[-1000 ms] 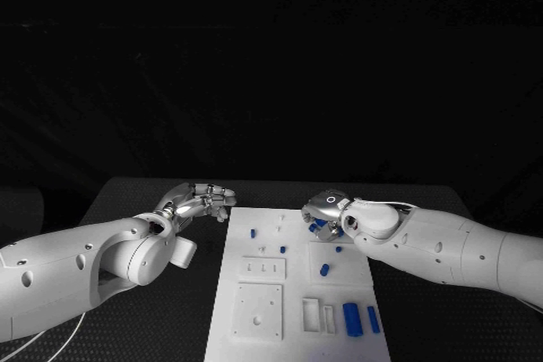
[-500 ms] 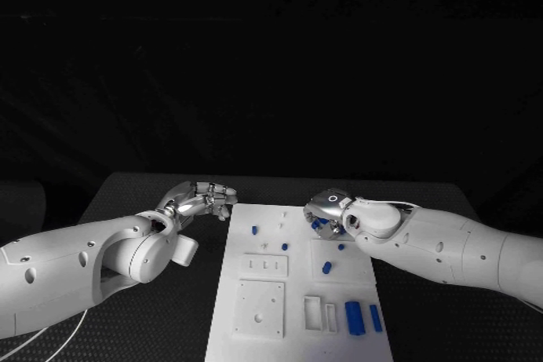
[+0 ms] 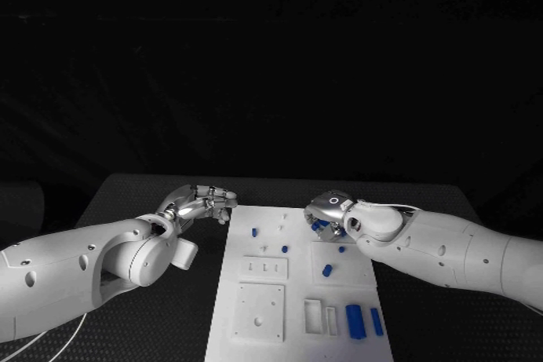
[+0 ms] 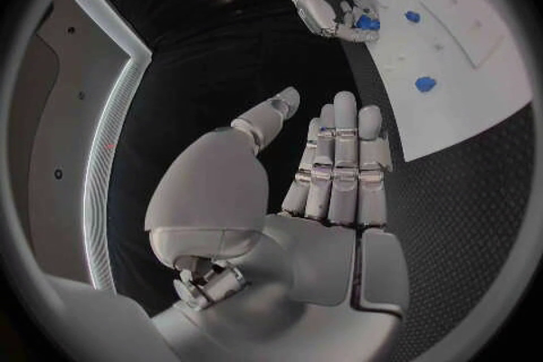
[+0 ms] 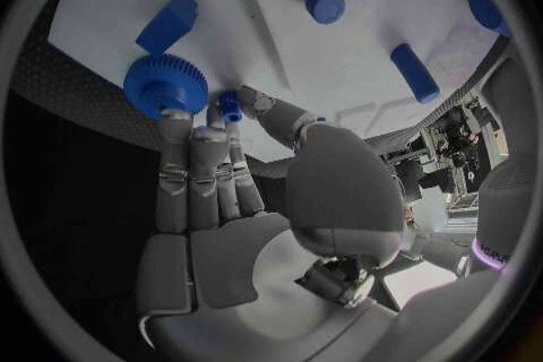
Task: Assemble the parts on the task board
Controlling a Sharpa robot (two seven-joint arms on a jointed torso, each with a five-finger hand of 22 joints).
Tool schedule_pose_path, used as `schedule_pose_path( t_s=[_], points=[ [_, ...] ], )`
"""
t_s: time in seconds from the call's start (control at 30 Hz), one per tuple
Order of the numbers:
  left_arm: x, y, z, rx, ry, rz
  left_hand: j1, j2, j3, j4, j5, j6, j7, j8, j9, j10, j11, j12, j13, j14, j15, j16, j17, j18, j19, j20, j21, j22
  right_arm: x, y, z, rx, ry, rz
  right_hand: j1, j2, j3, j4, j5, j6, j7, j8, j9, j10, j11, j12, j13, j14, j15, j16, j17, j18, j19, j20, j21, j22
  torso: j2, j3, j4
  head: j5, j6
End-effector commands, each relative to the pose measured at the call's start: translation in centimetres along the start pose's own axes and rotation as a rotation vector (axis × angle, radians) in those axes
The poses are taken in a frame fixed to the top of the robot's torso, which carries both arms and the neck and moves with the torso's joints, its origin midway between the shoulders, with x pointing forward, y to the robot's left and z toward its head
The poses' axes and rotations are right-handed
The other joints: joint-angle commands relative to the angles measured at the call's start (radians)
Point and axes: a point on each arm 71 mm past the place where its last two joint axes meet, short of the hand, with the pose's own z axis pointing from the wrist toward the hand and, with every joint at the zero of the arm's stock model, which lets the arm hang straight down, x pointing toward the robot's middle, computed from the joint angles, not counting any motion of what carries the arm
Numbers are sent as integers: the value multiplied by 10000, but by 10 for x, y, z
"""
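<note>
Blue gear (image 5: 166, 85) and small blue peg (image 5: 230, 105) at the fingertips (image 5: 173, 122) of the right hand (image 5: 232, 199), over the far right corner of the white task board (image 3: 297, 307). Peg apparently pinched between thumb and finger; gear touching or just beside the fingertips, firmness of hold not determinable. Left hand (image 4: 311, 190) off the board's left edge, above the black table (image 3: 136, 197), fingers straight and together, nothing held. Other blue parts scattered on the board: short cylinder (image 5: 324, 4), longer pin (image 5: 415, 72), wedge-shaped block (image 5: 167, 23). Step judged in hand: fitting gear and peg at the far corner. Next move likely requires aligning bore with peg, then pressing straight down.
</note>
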Motion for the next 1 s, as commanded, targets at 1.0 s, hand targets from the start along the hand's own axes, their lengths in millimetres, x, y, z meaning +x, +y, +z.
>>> schedule_pose_path(
  t_s=[1.0],
  points=[
    [-1,-1,0,31,112,-19,-128,-15,78,32,-43,-95,-2,-77,13,-90,-1,-87,-20,-45,7,-72,31,150,-78,11,77,179,-18,16,-4,-118,-1254,-317,98,423,407,-101,-166,1110,-178,499,434,1302,-372,375,563,-143,-385,346,-256,429,261,-107,653,228,116,-26,-30,-37,313]
  ],
)
